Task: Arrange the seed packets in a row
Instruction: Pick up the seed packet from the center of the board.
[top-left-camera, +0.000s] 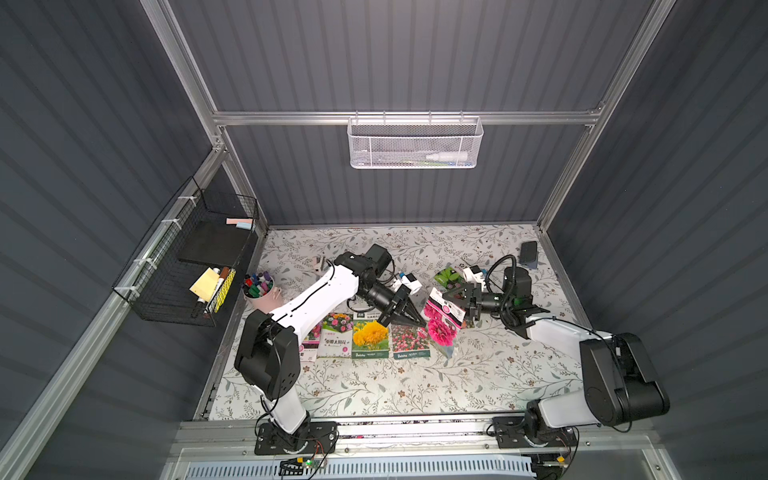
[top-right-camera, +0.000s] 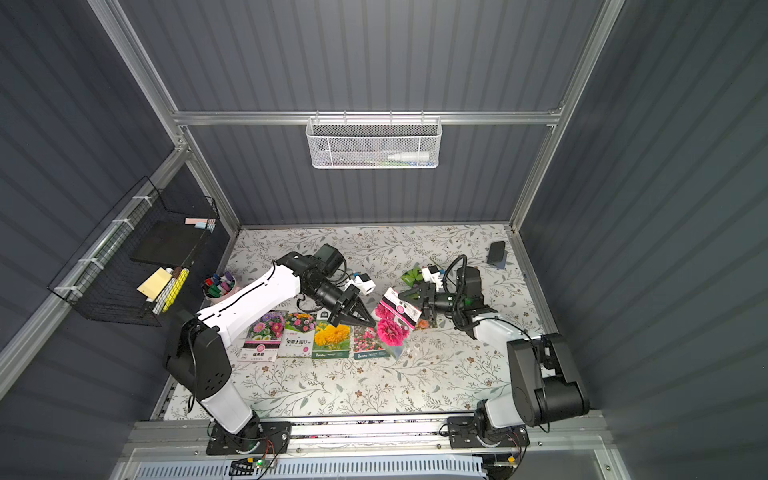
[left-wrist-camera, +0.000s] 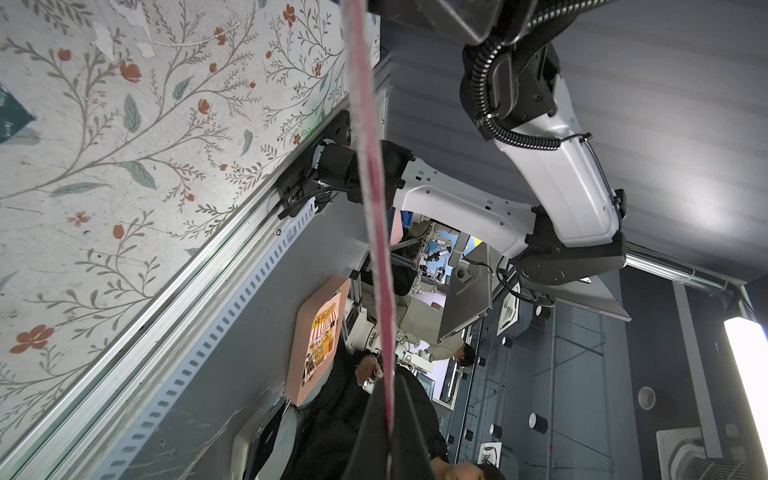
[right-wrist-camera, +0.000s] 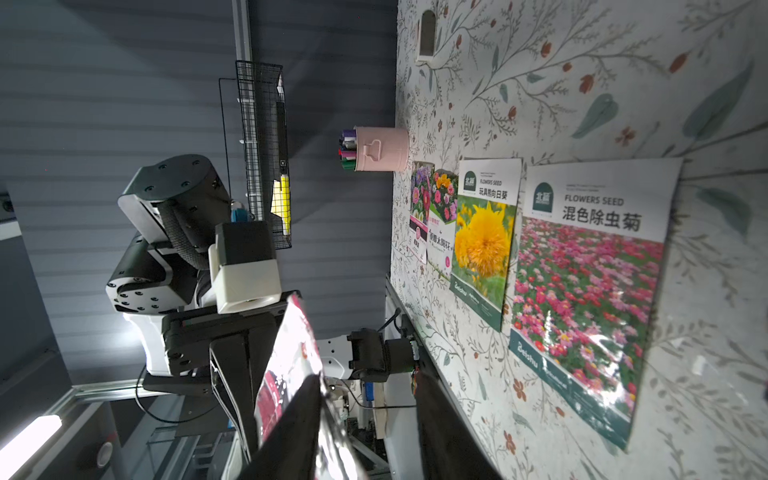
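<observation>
A magenta-flower seed packet (top-left-camera: 441, 323) (top-right-camera: 390, 322) hangs tilted above the table between both arms. My left gripper (top-left-camera: 417, 322) (top-right-camera: 370, 321) is shut on its edge; in the left wrist view the seed packet (left-wrist-camera: 374, 208) runs as a thin pink strip into the left gripper (left-wrist-camera: 388, 419). My right gripper (top-left-camera: 455, 298) (top-right-camera: 409, 297) (right-wrist-camera: 368, 374) stands open around its upper end, the seed packet (right-wrist-camera: 291, 357) against one finger with a gap to the other. Several packets lie in a row: mixed (top-right-camera: 264, 334), white-banded (top-left-camera: 334, 334), yellow (top-left-camera: 370, 336), pink field (top-left-camera: 409, 343). A green-leaved packet (top-left-camera: 446, 276) lies behind.
A pink cup of markers (top-left-camera: 259, 291) stands at the left of the table. A dark slab (top-left-camera: 528, 251) lies at the back right corner. A black wire basket (top-left-camera: 187, 266) hangs on the left wall and a white mesh basket (top-left-camera: 415, 141) on the back wall.
</observation>
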